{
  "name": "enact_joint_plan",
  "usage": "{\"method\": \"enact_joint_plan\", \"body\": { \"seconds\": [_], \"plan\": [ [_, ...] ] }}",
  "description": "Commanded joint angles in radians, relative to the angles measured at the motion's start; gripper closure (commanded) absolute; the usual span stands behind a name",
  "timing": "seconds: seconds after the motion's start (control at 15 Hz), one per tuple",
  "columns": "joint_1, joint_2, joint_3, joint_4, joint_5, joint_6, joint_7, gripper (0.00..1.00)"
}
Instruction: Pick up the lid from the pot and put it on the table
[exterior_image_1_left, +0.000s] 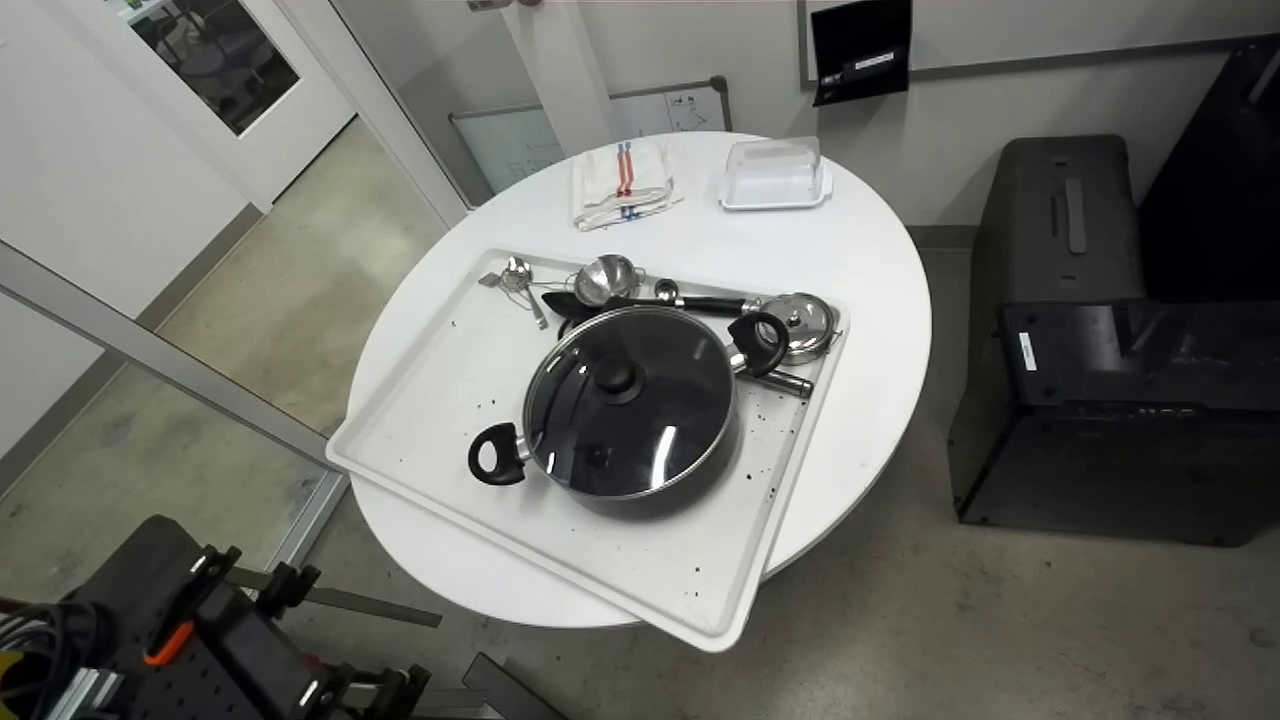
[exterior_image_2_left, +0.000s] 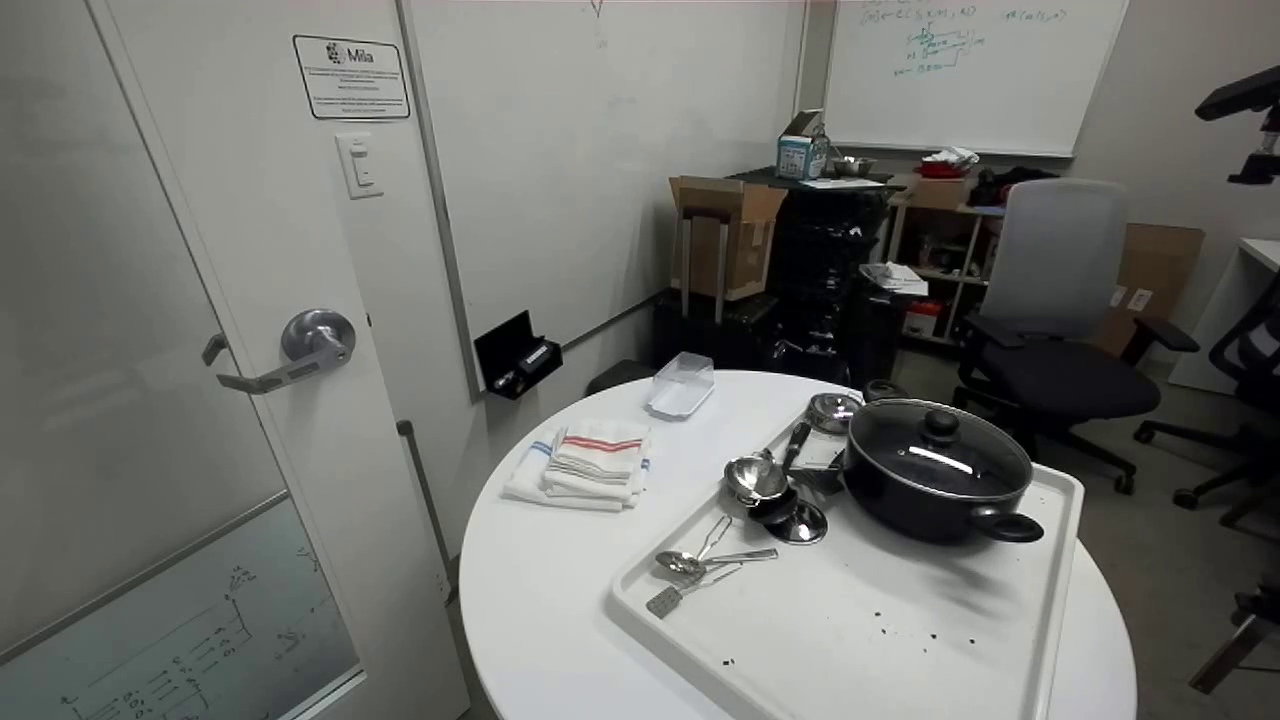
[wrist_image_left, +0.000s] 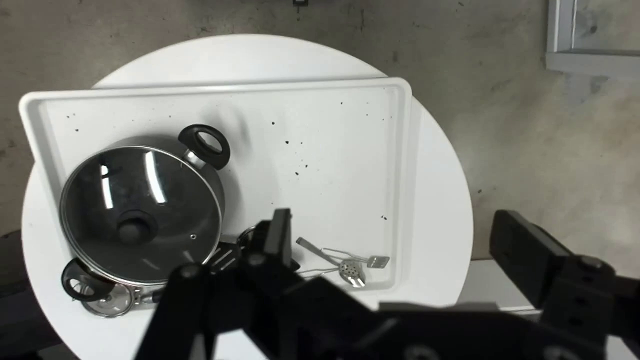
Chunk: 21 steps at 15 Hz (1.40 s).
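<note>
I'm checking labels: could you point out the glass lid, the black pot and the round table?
Glass lid (wrist_image_left: 134, 198), in the wrist view: on the glass near its middle.
Black pot (exterior_image_2_left: 897, 508), in an exterior view: on its outer wall.
Round table (exterior_image_2_left: 545, 600), in an exterior view: on bare white tabletop.

The large round white tabletop (exterior_image_1_left: 888, 300) is lit brightly from above. White streaks of glare are thrown back by the round see-through glass lid with thin metal rim (wrist_image_left: 141, 214); soft shadow is cast by the wide round black pot (exterior_image_2_left: 908, 506) onto the white rectangular tray (wrist_image_left: 335, 150). The black two-fingered gripper (wrist_image_left: 392, 214) is blurred in the wrist view. In an exterior view, a glossy black stack (exterior_image_2_left: 822, 260) seems lost in gloom.
</note>
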<state>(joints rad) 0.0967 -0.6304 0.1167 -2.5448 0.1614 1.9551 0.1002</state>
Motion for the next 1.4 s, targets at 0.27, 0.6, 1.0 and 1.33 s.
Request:
{"method": "enact_joint_plan", "body": {
  "seconds": [0.27,0.6,1.0,1.33],
  "plan": [
    [-0.097,0.26,-0.007,-0.003,-0.01,0.328,0.168,0.0],
    [-0.156,0.437,-0.026,0.029,-0.032,0.509,0.298,0.0],
    [-0.198,0.618,-0.065,0.098,-0.144,0.647,0.502,0.0],
    [-0.181,0.764,-0.147,0.179,-0.248,0.697,0.679,0.0]
  ]
}}
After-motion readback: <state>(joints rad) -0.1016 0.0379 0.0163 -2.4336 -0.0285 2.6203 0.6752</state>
